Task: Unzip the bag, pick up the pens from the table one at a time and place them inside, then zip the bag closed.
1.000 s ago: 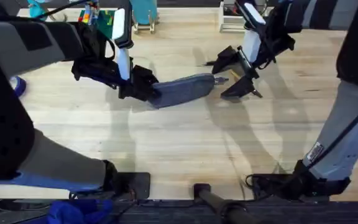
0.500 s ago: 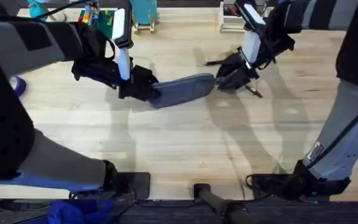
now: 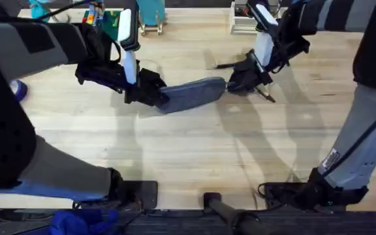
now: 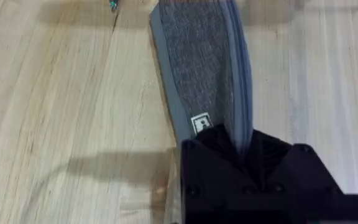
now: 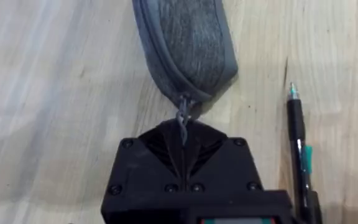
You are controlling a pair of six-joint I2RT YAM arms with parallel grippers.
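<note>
1. Since a second ago my right gripper (image 3: pixel 245 79) has gone from wide open beside the bag's end to closed tight there; the bag (image 3: pixel 193 93) and my left gripper (image 3: pixel 150 93) have not shifted.
2. Biggest risk, as I judge it: the whole bag drags across the table (image 3: pixel 194 150) when I pull the zipper, because my left grip holds only the far end's fabric and could slip.
3. Next risk: the pull (image 5: pixel 183 116) slides out of my right fingers, since it is a thin twisted bit of cord pinched only at its tip.
4. Smaller risk: my right arm knocks the pen (image 5: pixel 298 143) lying just beside it, rolling it away from where I need it later.
5. My left gripper is clamped on the bag's other end, fabric and zipper seam running between its jaws in the left wrist view.
6. My right gripper is pinched narrow on the pull at the bag's near end.
7. The bag is held tilted between my two grippers, zipper not yet opened.
</note>
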